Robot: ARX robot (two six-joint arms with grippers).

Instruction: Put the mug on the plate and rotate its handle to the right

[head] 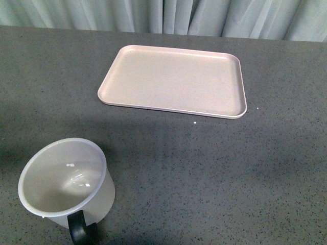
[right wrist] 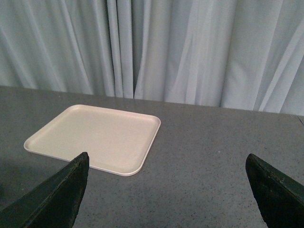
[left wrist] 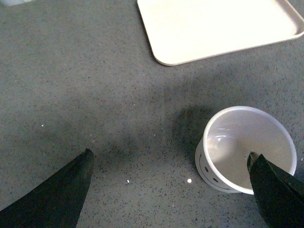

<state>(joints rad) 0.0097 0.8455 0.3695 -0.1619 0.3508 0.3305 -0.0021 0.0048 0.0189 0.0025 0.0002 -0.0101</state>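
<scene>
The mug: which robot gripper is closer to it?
Left. The left gripper hangs open beside the mug, one fingertip overlapping its rim. The right gripper faces the plate and curtain; its camera shows no mug.

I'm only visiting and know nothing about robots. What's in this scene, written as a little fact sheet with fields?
Surface: grey speckled table, pale curtain behind
Plate: pink-beige plate, bare, farther back
Mug: white mug, upright, empty, on the table at near left, off the plate
Handle: black handle, facing the camera
Left arm: left end effector open, near the mug, holding nothing
Right arm: right end effector open, holding nothing
</scene>
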